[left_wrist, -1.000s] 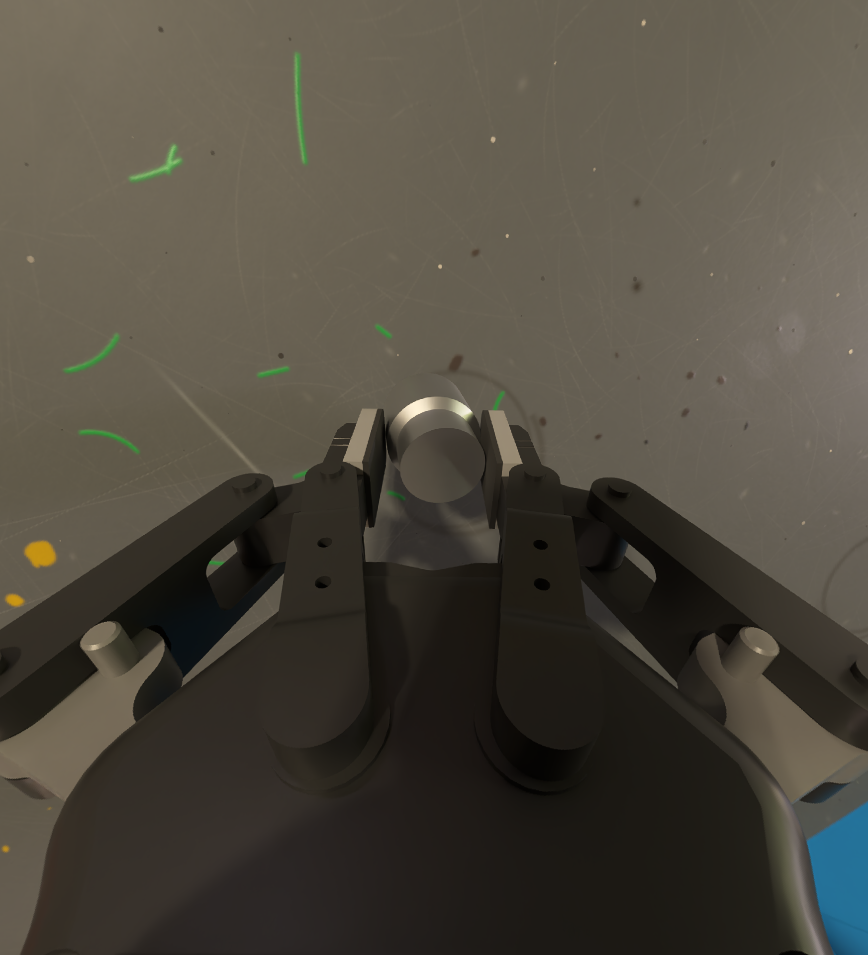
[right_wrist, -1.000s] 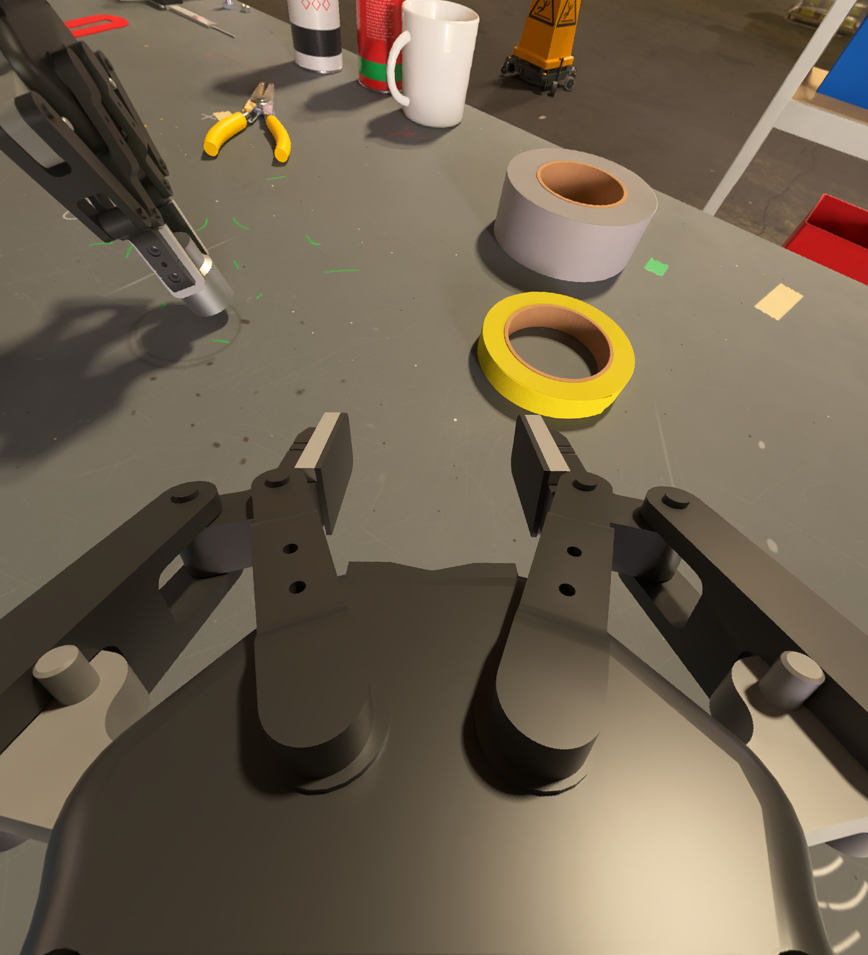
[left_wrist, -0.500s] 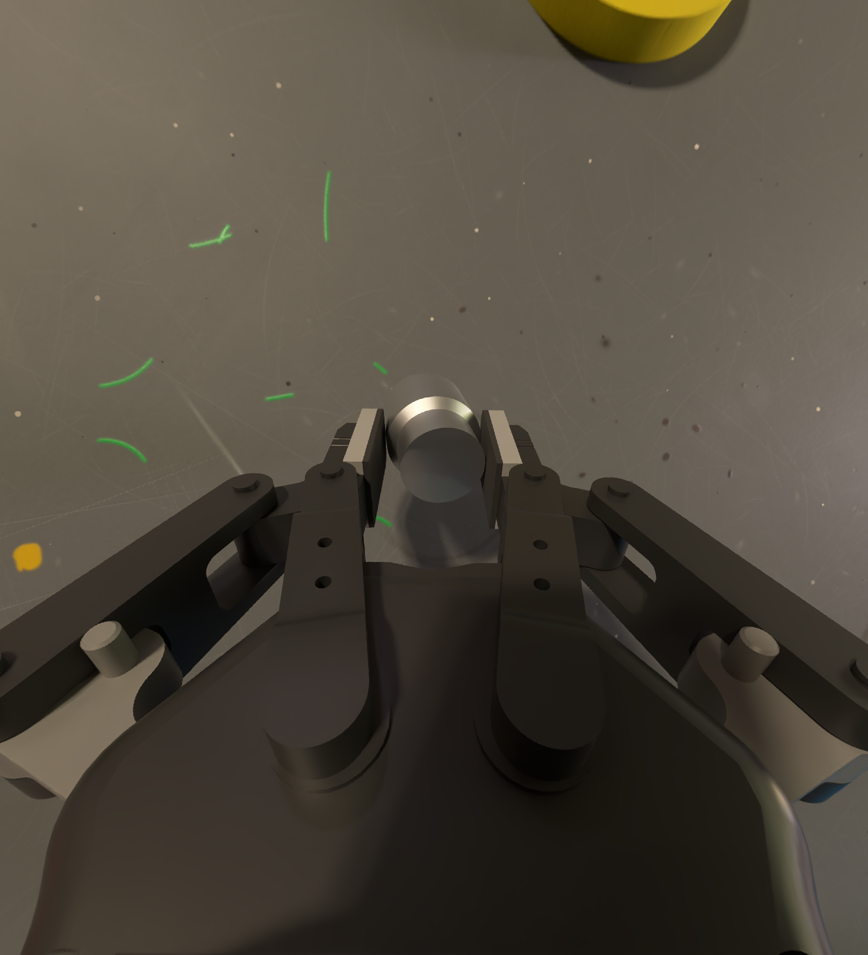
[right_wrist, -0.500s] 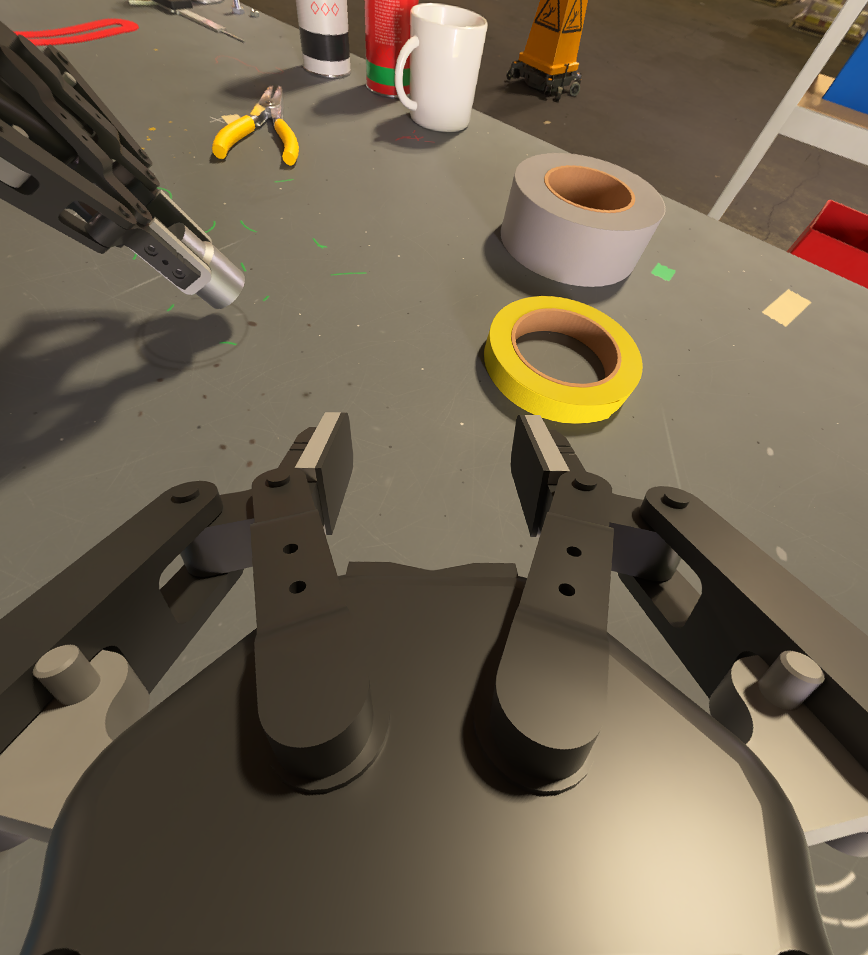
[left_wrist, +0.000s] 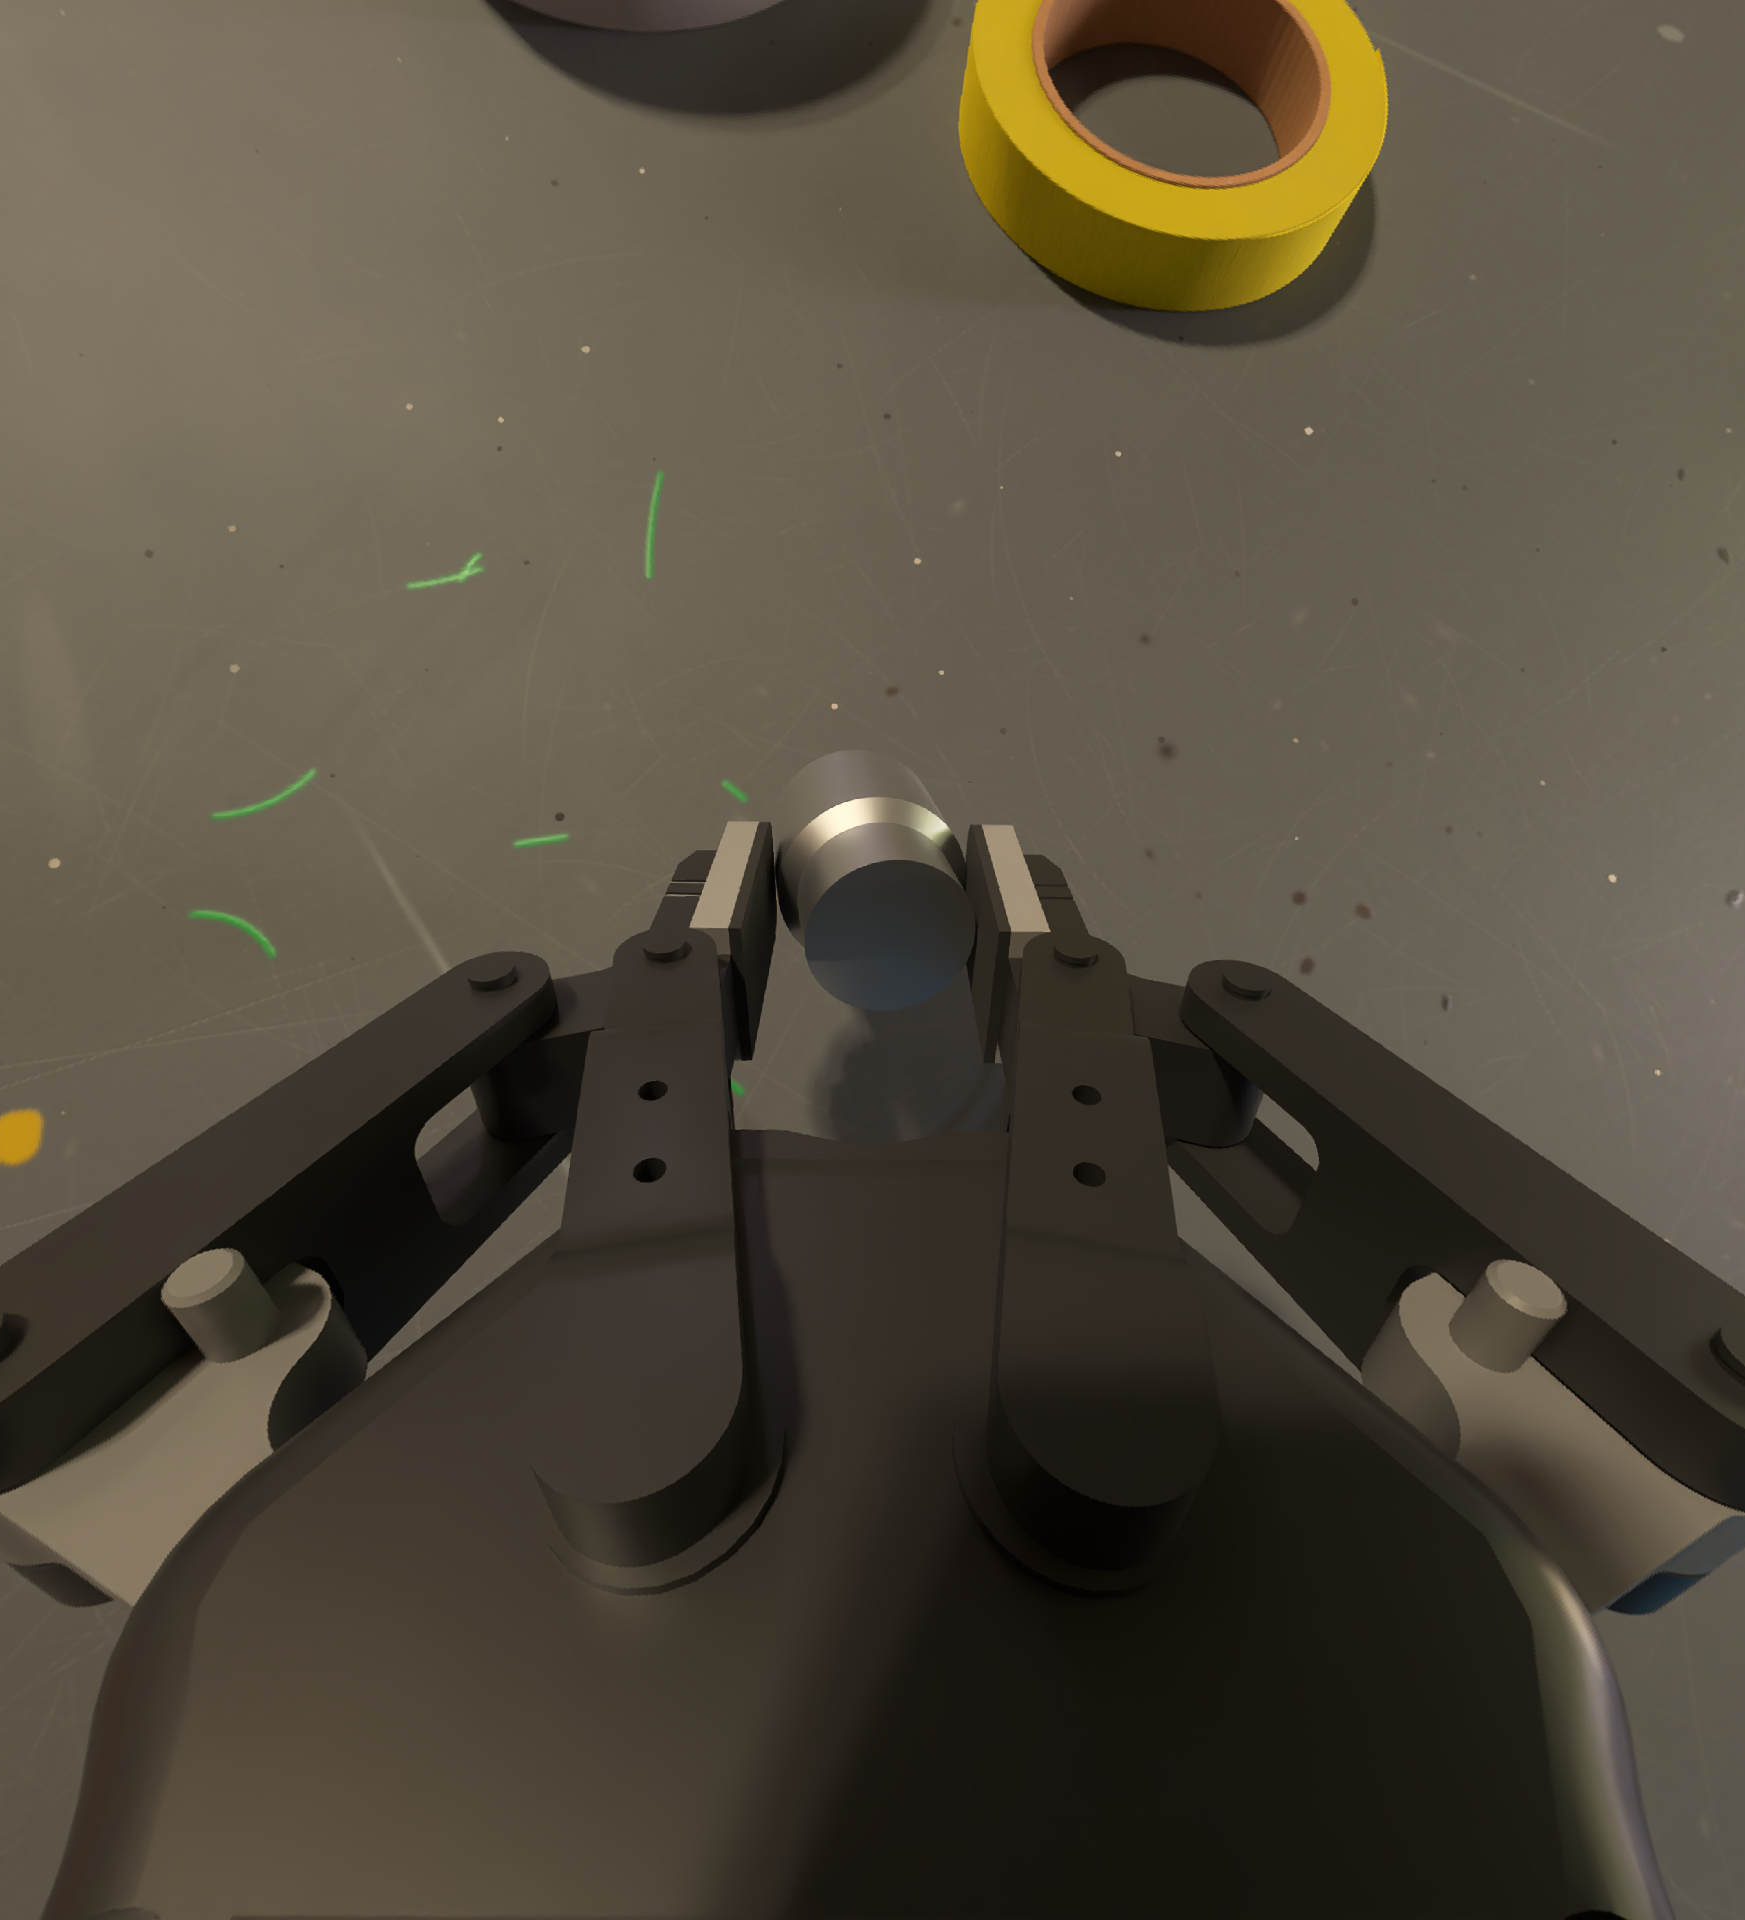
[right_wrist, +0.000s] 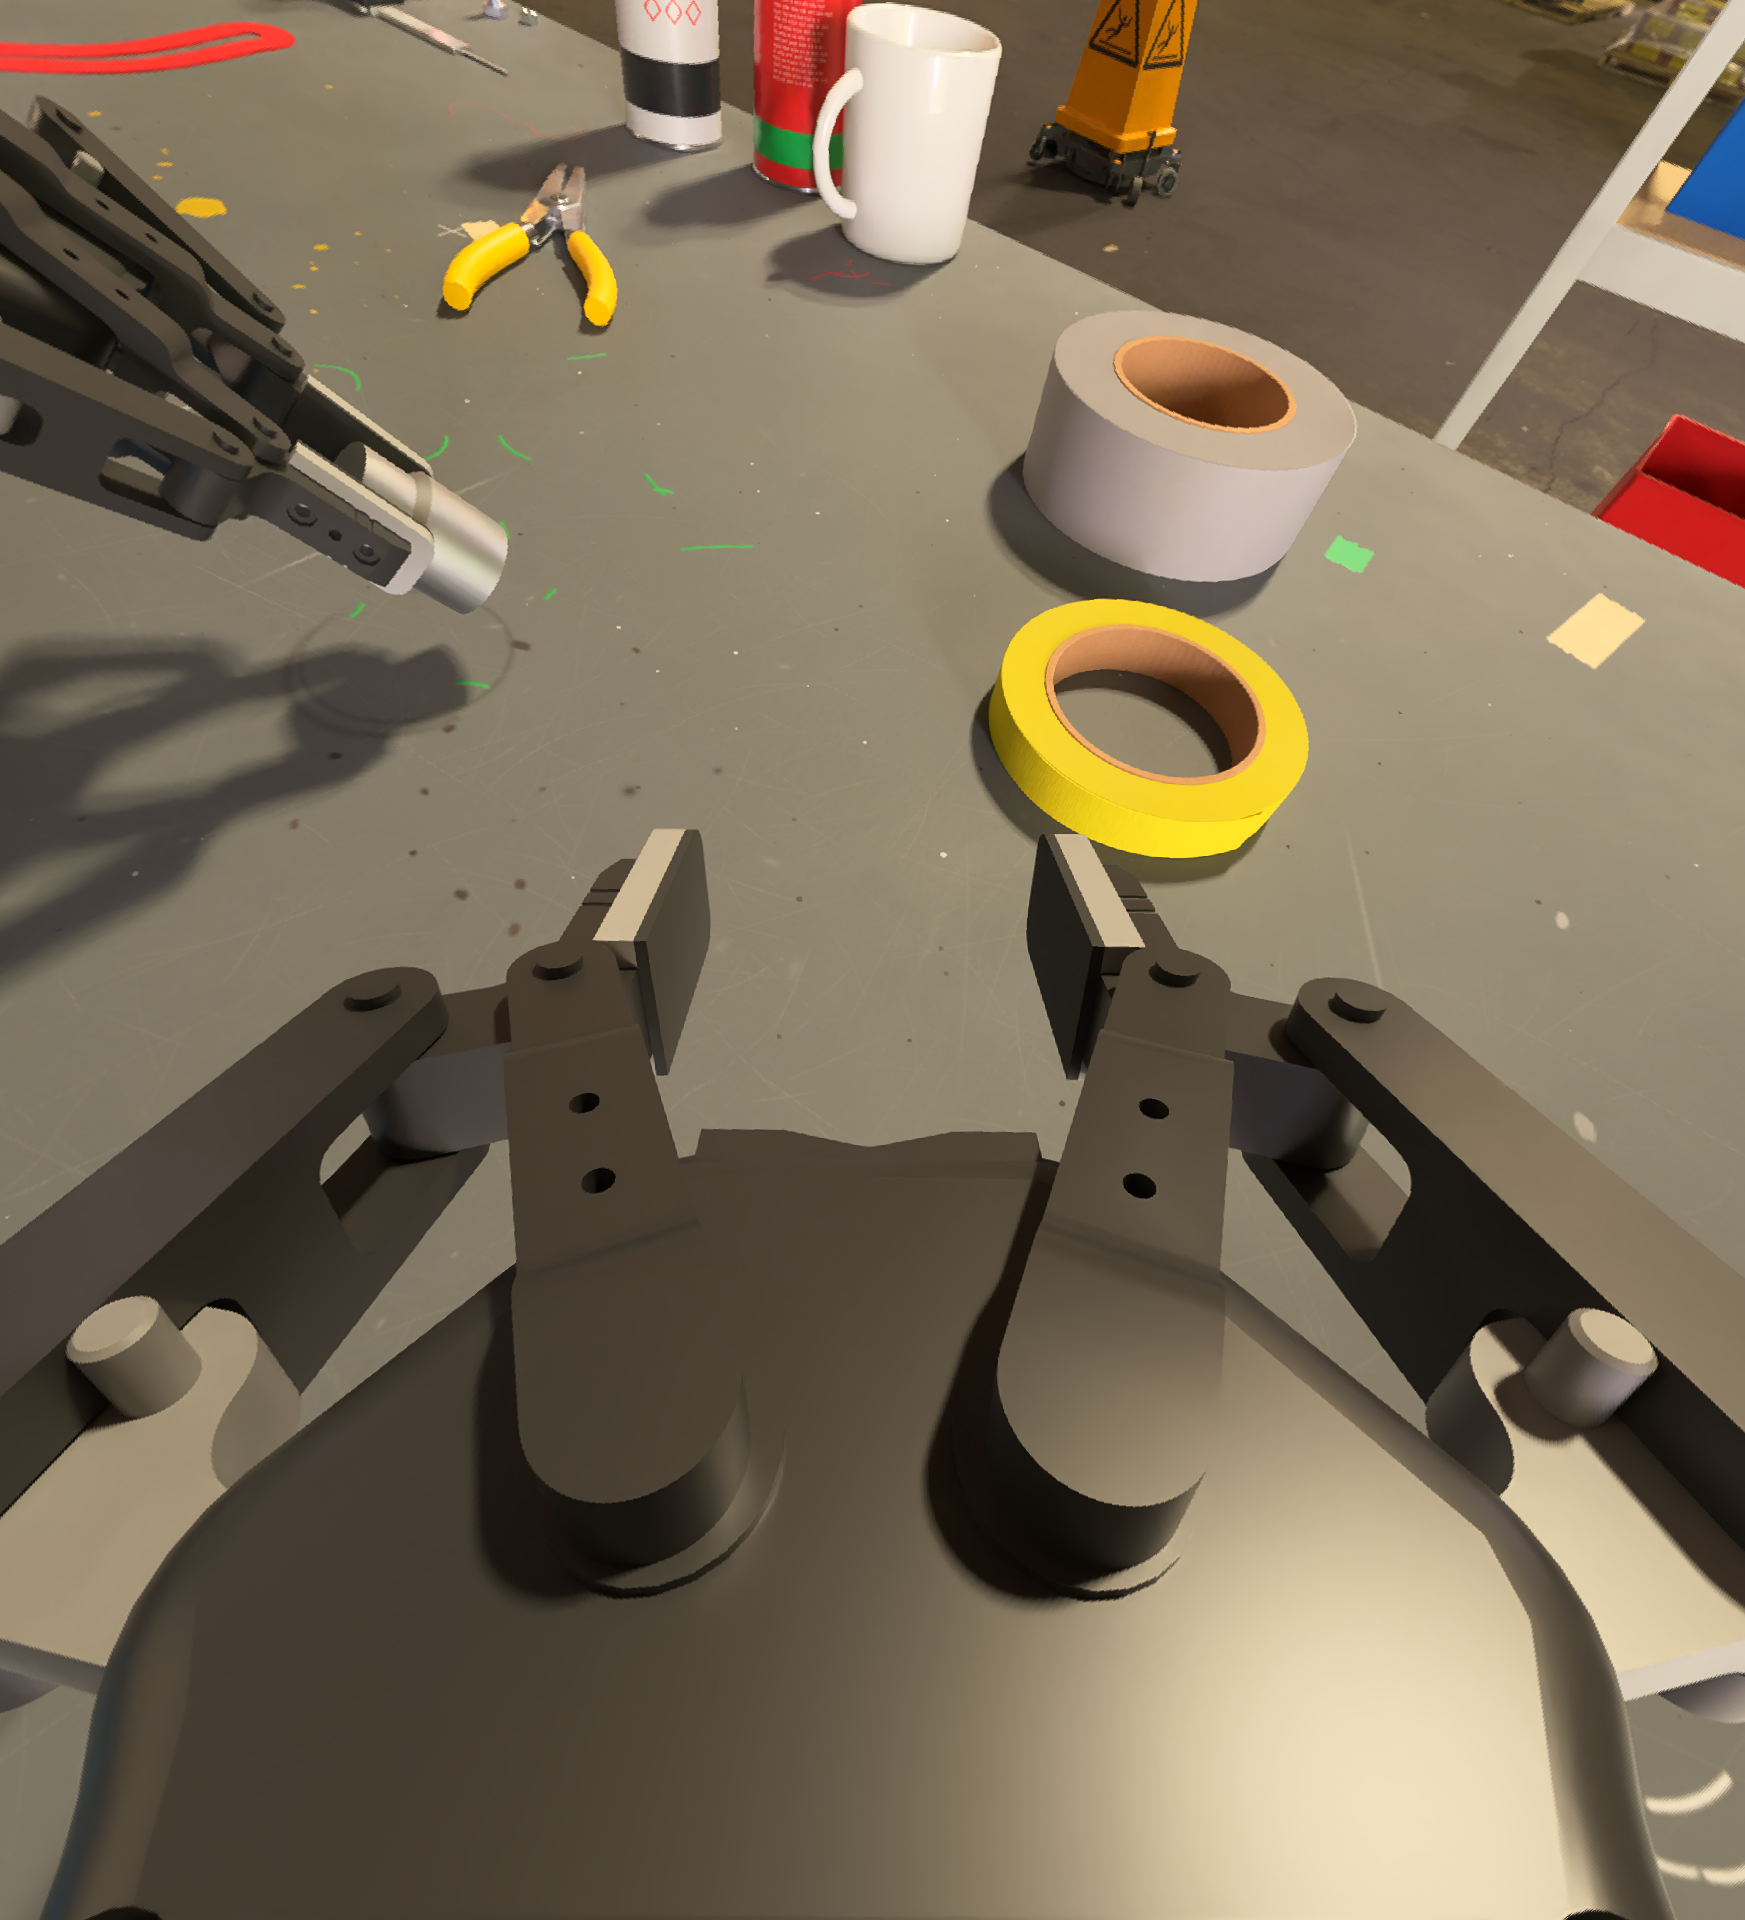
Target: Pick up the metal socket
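In the left wrist view, the left gripper (left_wrist: 873,904) clamps the short silver cylindrical metal socket (left_wrist: 873,894) between both pads, held clear above the scuffed grey tabletop (left_wrist: 1263,623), with a yellow roll of tape (left_wrist: 1169,156) lying farther ahead. In the right wrist view, the right gripper (right_wrist: 863,935) hangs over the table with its jaws apart and nothing between them, while the left gripper (right_wrist: 380,530) carries the socket (right_wrist: 452,551) off to the left above its own shadow, well apart from the yellow roll (right_wrist: 1148,727) and a wide grey roll of tape (right_wrist: 1185,447)

The metal socket (left_wrist: 873,883) is showing a brushed, shiny steel skin. The table (right_wrist: 847,675) is looking matt grey and finely scratched. The yellow tape (right_wrist: 1148,727) is wrapping a brown cardboard core, and the white mug (right_wrist: 909,135) at the far edge is gleaming like glazed ceramic.
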